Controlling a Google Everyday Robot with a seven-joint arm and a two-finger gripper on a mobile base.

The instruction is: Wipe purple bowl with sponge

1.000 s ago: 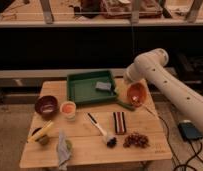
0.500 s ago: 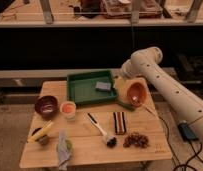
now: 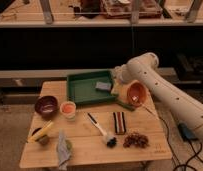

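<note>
Swinging left, the hand (image 3: 117,76) nears the sponge (image 3: 102,86) in the tray (image 3: 75,76); its grip cannot be told; purple bowl (image 3: 46,106) awaits wiping.

no legible text, gripper (image 3: 118,75) beside green tray (image 3: 83,91)

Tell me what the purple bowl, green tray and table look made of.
Round dark purple bowl: probably glazed ceramic or plastic, faint sheen. Rectangular green tray: likely plastic, uniform matte colour. Table: pale wood, visible plank seams. The gripper sits at the tray's right rear corner.
</note>
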